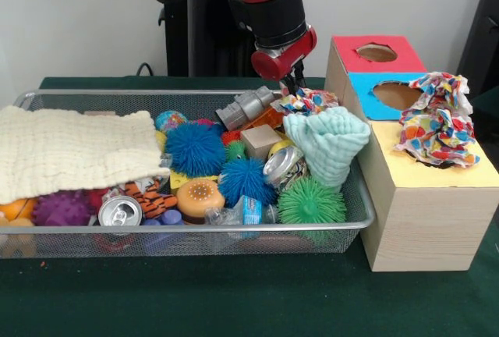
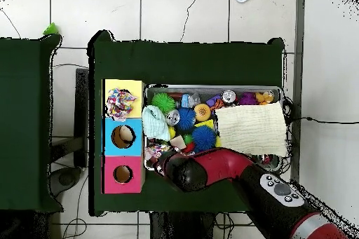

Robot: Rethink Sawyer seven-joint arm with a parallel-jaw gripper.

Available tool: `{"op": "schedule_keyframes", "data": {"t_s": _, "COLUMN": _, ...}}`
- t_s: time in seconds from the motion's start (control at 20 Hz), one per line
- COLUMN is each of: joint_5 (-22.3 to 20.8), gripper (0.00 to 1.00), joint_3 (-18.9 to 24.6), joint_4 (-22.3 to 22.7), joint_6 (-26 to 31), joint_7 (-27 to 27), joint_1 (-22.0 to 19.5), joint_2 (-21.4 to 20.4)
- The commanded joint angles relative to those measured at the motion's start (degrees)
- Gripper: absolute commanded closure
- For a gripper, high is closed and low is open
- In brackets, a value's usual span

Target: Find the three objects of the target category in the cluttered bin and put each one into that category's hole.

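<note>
The wire mesh bin [image 1: 78, 240] is full of toys and cloths; it also shows in the overhead view [image 2: 210, 87]. One patterned cloth [image 1: 310, 101] lies at the bin's far right corner, behind the mint-green cloth [image 1: 327, 143]. My gripper [image 1: 295, 87] is down at this cloth, its tip touching the cloth's top. A second patterned cloth [image 1: 439, 122] sits bunched on the yellow-surround hole of the wooden box [image 1: 425, 220], covering the opening; it also shows in the overhead view [image 2: 120, 103]. A third patterned cloth shows, bunched with the second. In the overhead view the arm [image 2: 210, 169] hides the gripper.
A cream waffle cloth [image 1: 74, 150] covers the bin's left part. Blue spiky balls [image 1: 195, 148], a green spiky ball [image 1: 312, 200], drink cans [image 1: 121, 211] and a wooden block [image 1: 260, 140] fill the middle. The box's blue-surround hole [image 1: 398, 94] and red-surround hole [image 1: 376, 52] are uncovered.
</note>
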Motion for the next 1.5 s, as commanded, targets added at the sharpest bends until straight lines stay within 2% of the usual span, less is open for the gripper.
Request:
{"op": "schedule_keyframes", "data": {"t_s": 0.05, "joint_5": -0.95, "gripper": 1.00, "joint_3": 1.33, "joint_4": 0.70, "joint_6": -0.32, "joint_7": 4.70, "joint_1": 1.37, "joint_2": 1.97}}
{"op": "schedule_keyframes", "data": {"t_s": 0.25, "joint_5": -1.86, "gripper": 1.00, "joint_3": -0.04, "joint_4": -0.58, "joint_6": -1.61, "joint_7": 5.27, "joint_1": 2.65, "joint_2": 3.34}}
{"op": "schedule_keyframes", "data": {"t_s": 0.45, "joint_5": -0.68, "gripper": 1.00, "joint_3": 1.06, "joint_4": 1.02, "joint_6": -0.20, "joint_7": 4.83, "joint_1": 2.07, "joint_2": 1.33}}
{"op": "schedule_keyframes", "data": {"t_s": 0.7, "joint_5": 4.22, "gripper": 1.00, "joint_3": 6.55, "joint_4": 5.70, "joint_6": 5.16, "joint_7": 3.01, "joint_1": -1.46, "joint_2": -7.50}}
{"op": "schedule_keyframes", "data": {"t_s": 0.9, "joint_5": 8.87, "gripper": 1.00, "joint_3": 9.56, "joint_4": 6.68, "joint_6": 10.36, "joint_7": 1.84, "joint_1": -2.27, "joint_2": -15.12}}
{"op": "schedule_keyframes", "data": {"t_s": 1.35, "joint_5": 15.22, "gripper": 1.00, "joint_3": 12.31, "joint_4": 2.49, "joint_6": 19.50, "joint_7": -0.39, "joint_1": -1.33, "joint_2": -18.73}}
{"op": "schedule_keyframes", "data": {"t_s": 1.5, "joint_5": 15.89, "gripper": 1.00, "joint_3": 12.79, "joint_4": 0.87, "joint_6": 21.18, "joint_7": -0.72, "joint_1": -0.65, "joint_2": -19.41}}
